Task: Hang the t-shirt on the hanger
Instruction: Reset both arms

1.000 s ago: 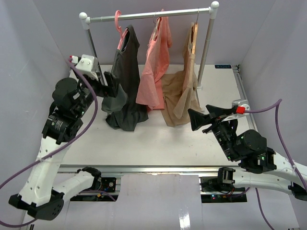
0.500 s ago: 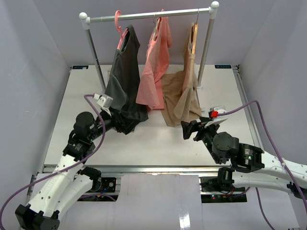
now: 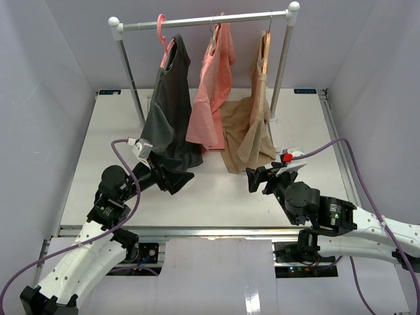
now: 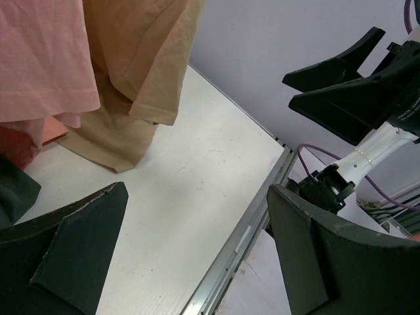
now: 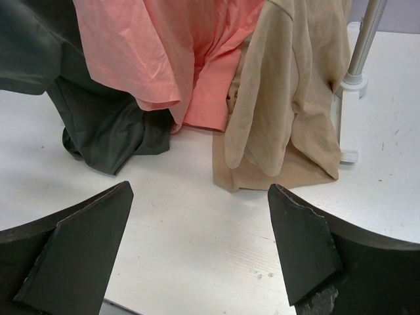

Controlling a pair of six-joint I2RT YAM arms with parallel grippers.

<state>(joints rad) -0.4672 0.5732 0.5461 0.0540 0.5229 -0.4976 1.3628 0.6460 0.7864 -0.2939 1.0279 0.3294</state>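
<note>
The dark charcoal t-shirt hangs on the pink hanger at the left end of the rail, and its hem bunches on the table. My left gripper is well above the table, just in front of that hem, open and empty. In the left wrist view the gripper shows only a sliver of the t-shirt at the left edge. My right gripper is open and empty near the table's front, right of centre. In the right wrist view the gripper faces the tan garment across bare table.
A salmon-pink garment and a tan garment on a wooden hanger hang on the same rail. The rack's right post stands on a white foot. Grey walls close in both sides, and the table's metal front edge is near.
My left arm came down from beside the hanging t-shirt to just in front of its hem. My right arm came down too. Both grippers stayed open.
</note>
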